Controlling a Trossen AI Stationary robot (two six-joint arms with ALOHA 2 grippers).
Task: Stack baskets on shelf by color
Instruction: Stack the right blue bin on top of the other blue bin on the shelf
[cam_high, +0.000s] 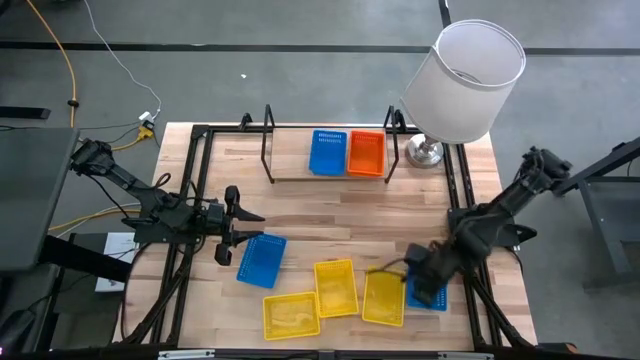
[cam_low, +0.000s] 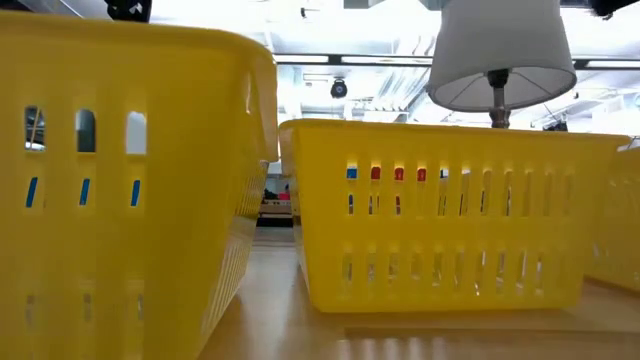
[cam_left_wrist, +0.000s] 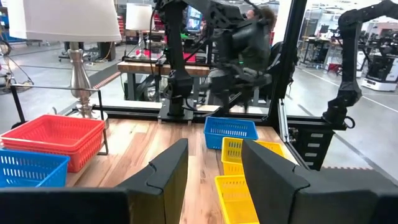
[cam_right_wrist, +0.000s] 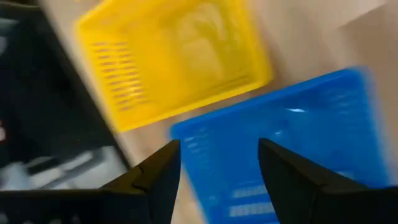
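Note:
The shelf (cam_high: 290, 180) stands at the table's far edge and holds a blue basket (cam_high: 327, 152) next to stacked red baskets (cam_high: 366, 153). On the tabletop lie three yellow baskets (cam_high: 291, 314) (cam_high: 336, 287) (cam_high: 384, 298) and two more blue ones (cam_high: 262, 258) (cam_high: 432, 293). My left gripper (cam_high: 250, 226) is open, just left of the near-left blue basket; its wrist view (cam_left_wrist: 214, 152) looks across the table. My right gripper (cam_high: 415, 275) is open and hovers over the right blue basket (cam_right_wrist: 292, 155), beside a yellow basket (cam_right_wrist: 174, 56).
A white-shaded lamp (cam_high: 465, 80) stands at the far right corner beside the shelf. Black frame rails (cam_high: 195, 190) run along both table sides. In the low view, two yellow baskets (cam_low: 130, 180) (cam_low: 450, 215) fill the foreground. Bare wood lies between the shelf and the loose baskets.

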